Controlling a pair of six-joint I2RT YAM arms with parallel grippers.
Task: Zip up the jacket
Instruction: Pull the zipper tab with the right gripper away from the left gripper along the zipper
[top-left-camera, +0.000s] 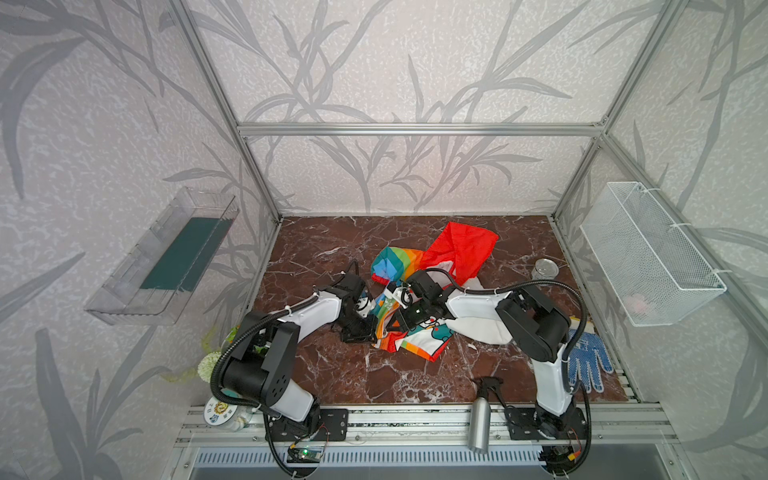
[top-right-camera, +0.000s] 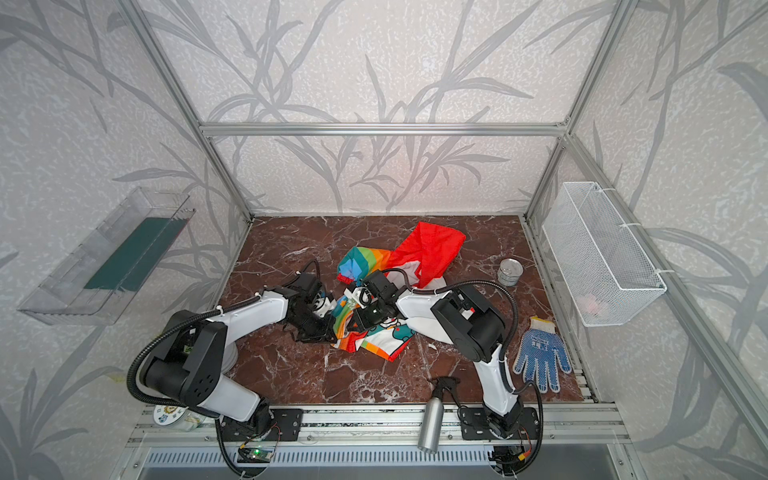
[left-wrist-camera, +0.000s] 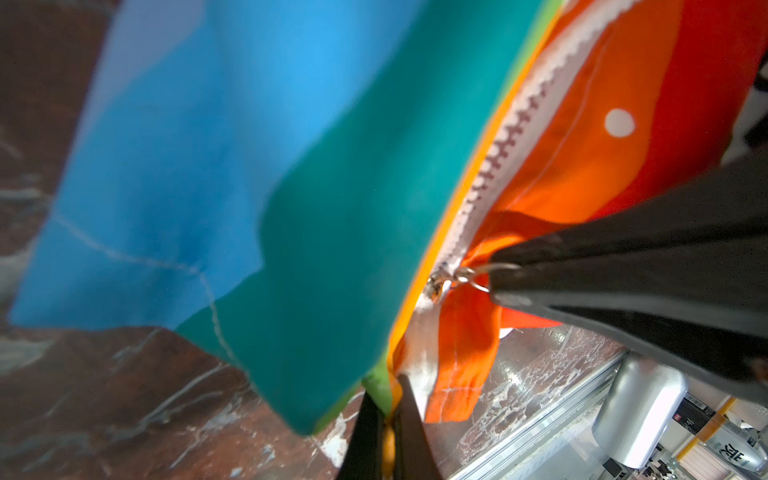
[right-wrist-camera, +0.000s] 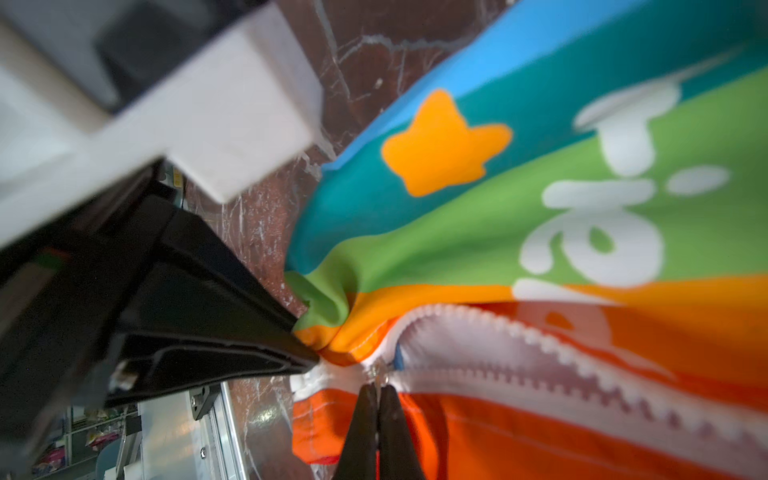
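On the red-brown marble counter (top-left-camera: 332, 374), the thin rainbow-striped, red-hooded child's jacket (top-left-camera: 395, 262) is lying centrally, hood (top-left-camera: 461, 245) toward one o'clock, as the left gripper (left-wrist-camera: 384, 395) is clenching its jaws on the hem (left-wrist-camera: 457, 374) and the right gripper (right-wrist-camera: 377, 392) is pinching the tiny metal zipper pull (right-wrist-camera: 380, 372), which could be slipping free if bunched fabric starts snagging.

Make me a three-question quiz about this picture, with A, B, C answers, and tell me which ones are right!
1. Where is the blue glove from the jacket? A on top of it; B apart, right of it on the table; C tucked inside it.
2. What colour is the hood? A green; B black; C red.
3. The zipper is: A mostly open; B zipped to the top; C torn off.

Answers: 1 B, bare table shows between them. 2 C, it is bright red. 3 A, its two rows of teeth stand apart.
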